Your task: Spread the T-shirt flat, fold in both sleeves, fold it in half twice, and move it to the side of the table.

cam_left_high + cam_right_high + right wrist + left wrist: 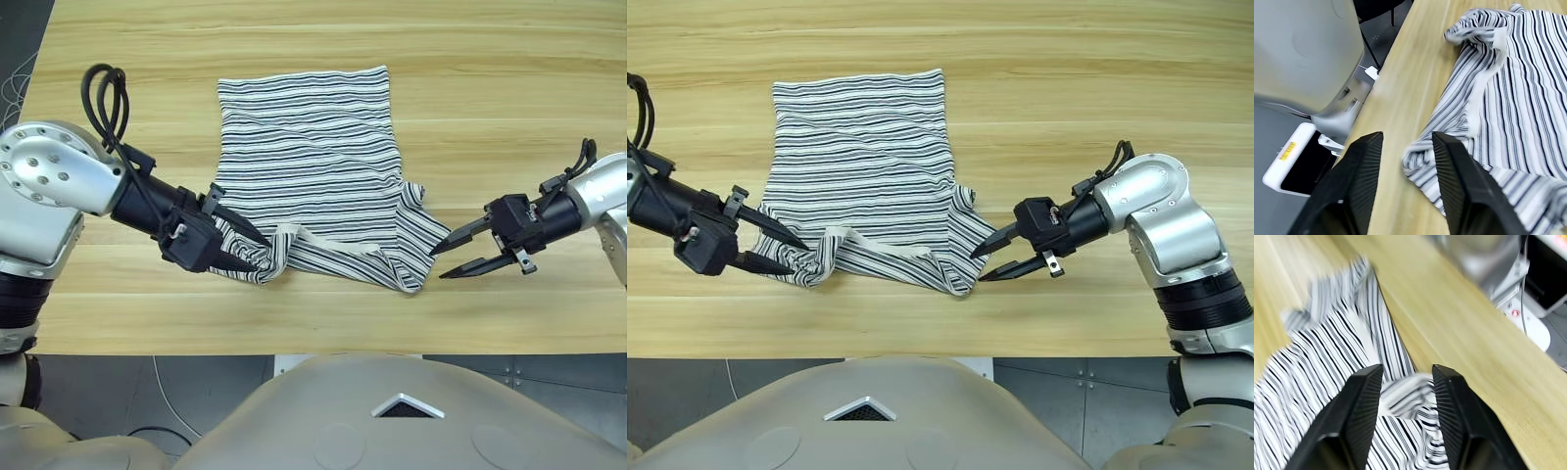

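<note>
Wooden table (pixel 509 117) — striped T-shirt (pixel 309 147) lies near-edge bunched, sleeves crumpled

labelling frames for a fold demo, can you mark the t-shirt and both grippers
T-shirt (pixel 304 137), left eye view, middle of the flat striped body.
left gripper (pixel 263 251), left eye view, midway between its fingertips, at the bunched cloth.
right gripper (pixel 437 264), left eye view, midway between its open fingertips.

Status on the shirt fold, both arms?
Left gripper jaws open, straddling bunched near corner. Right gripper open at other corner. T-shirt rumpled, not yet flat.
</note>
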Controlling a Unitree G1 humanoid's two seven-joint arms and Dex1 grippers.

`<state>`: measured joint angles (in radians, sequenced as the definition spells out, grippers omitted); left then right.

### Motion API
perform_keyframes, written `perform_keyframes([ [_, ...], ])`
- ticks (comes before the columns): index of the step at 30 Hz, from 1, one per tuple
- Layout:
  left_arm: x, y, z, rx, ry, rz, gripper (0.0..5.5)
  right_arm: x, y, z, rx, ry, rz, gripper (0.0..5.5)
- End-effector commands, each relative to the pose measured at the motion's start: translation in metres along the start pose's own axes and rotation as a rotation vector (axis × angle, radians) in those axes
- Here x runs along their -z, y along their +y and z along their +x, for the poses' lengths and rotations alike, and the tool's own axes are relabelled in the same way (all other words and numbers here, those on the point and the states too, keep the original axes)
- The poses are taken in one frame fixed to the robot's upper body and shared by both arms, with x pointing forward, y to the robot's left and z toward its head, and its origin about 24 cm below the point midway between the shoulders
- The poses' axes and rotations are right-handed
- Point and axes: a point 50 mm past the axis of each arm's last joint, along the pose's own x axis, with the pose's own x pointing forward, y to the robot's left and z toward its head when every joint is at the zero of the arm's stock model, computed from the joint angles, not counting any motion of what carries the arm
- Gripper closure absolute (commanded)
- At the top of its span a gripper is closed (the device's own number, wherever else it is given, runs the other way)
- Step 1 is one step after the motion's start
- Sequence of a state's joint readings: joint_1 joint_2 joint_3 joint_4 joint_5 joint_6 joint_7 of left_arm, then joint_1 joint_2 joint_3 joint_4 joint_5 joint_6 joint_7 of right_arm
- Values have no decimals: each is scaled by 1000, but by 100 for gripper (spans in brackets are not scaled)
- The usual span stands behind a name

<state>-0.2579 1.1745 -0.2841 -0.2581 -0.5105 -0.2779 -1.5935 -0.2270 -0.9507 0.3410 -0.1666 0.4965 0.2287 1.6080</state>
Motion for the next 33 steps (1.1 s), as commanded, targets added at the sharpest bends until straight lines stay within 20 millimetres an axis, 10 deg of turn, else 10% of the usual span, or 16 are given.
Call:
perform_keyframes([
  [1, -20, 5, -15, -34, -74, 62, 337, -16, -6, -4, 12, -37, -91, 346],
  [3, -11, 18, -19, -143, -48, 51, 337, -26, -26, -6, 141, -91, -170, 346],
  [7, 68, 84, -19, -639, 339, -142, 337, -31, -87, -4, 579, -140, -241, 346],
  [11, 130, 85, 24, -666, 565, -261, 337, -16, -124, 21, 725, -80, -245, 346],
  [18, 167, 68, 93, -467, 589, -331, 337, 15, -155, 53, 708, 121, -191, 346],
  [26, 184, 80, 76, -646, 810, -370, 337, 37, -173, 29, 969, 420, -103, 346],
  [33, 183, 79, 78, -627, 778, -378, 337, -34, -177, 30, 968, -91, -395, 346],
])
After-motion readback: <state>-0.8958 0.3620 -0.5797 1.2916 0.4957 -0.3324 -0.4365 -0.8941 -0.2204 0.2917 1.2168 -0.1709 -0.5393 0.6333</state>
